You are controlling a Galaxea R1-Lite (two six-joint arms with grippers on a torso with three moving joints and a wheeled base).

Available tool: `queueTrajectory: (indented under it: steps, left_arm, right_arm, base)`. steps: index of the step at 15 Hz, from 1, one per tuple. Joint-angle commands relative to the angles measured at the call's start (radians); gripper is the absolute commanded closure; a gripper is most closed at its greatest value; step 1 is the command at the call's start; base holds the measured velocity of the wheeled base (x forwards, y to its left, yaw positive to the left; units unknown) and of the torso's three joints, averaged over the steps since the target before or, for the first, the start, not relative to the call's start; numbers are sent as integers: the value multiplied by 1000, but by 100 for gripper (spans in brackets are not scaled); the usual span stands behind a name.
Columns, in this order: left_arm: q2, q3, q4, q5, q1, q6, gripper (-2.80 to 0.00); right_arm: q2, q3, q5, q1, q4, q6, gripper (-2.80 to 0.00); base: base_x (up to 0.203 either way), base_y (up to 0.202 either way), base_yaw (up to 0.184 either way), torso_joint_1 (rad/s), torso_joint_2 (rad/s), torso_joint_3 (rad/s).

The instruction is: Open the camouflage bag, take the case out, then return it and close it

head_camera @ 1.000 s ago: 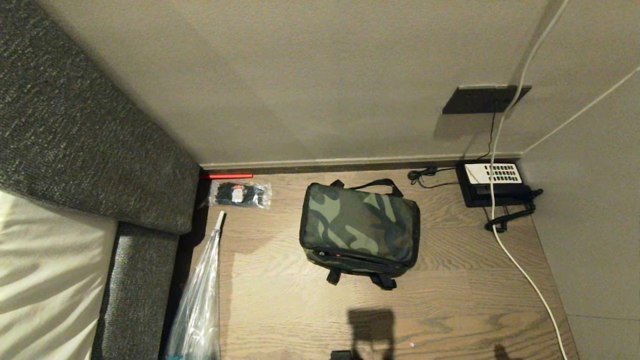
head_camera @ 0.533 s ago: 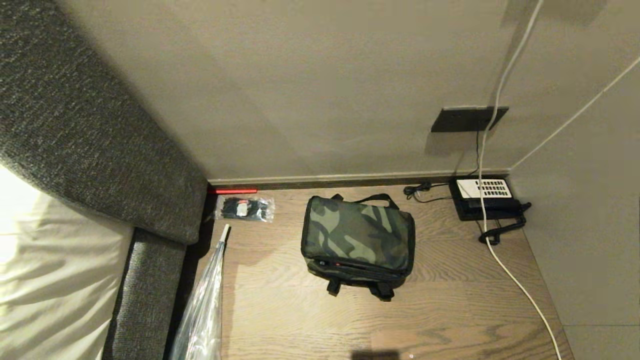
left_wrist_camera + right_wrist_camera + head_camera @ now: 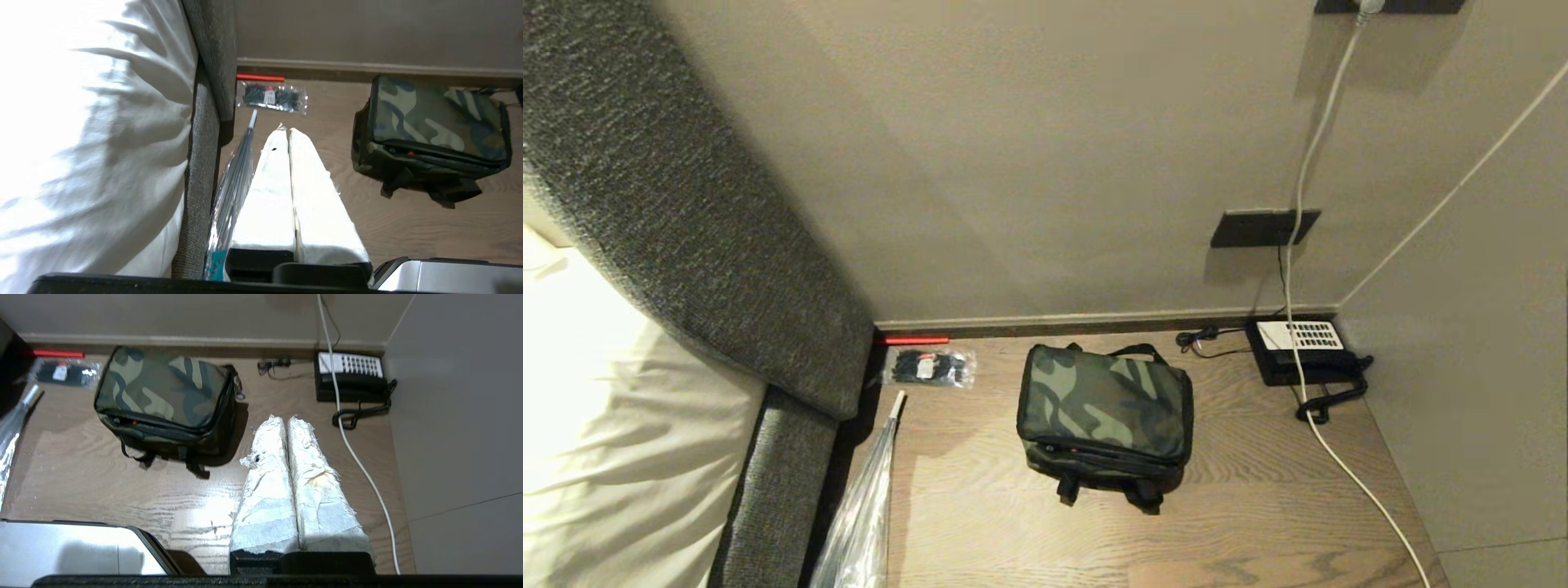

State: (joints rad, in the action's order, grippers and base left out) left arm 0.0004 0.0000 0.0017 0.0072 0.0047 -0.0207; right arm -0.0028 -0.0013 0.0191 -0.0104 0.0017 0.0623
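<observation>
The camouflage bag (image 3: 1104, 412) stands zipped shut on the wooden floor near the wall, also visible in the left wrist view (image 3: 433, 122) and the right wrist view (image 3: 163, 400). The case is hidden. Neither arm shows in the head view. My left gripper (image 3: 286, 131) hangs above the floor to the bag's left, its white-wrapped fingers pressed together on nothing. My right gripper (image 3: 284, 417) hangs to the bag's right, also shut and empty.
A grey upholstered bed frame (image 3: 727, 269) with white bedding fills the left. A clear plastic-wrapped umbrella (image 3: 862, 506) and a packet of black ties (image 3: 927, 367) lie beside it. A black telephone (image 3: 1298, 351) and a white cable (image 3: 1347, 474) sit at the right wall.
The whole head view has shifted: the bag and floor sit lower and look smaller, and more wall shows. The shadows at the picture's lower edge have left the view. The things themselves have not moved.
</observation>
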Motion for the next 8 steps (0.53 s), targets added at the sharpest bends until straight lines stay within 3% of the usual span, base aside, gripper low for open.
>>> queueTrajectory:
  steps: [1, 8]
  left_arm:
    - [-2, 3, 0, 0, 0, -1, 0]
    - [-2, 3, 0, 0, 1, -1, 0]
  right_arm:
    - [1, 0, 1, 0, 0, 1, 0]
    - [0, 1, 1, 0, 0, 1, 0]
  base:
    - [0, 0, 0, 2, -3, 200]
    - [0, 0, 0, 3, 3, 203]
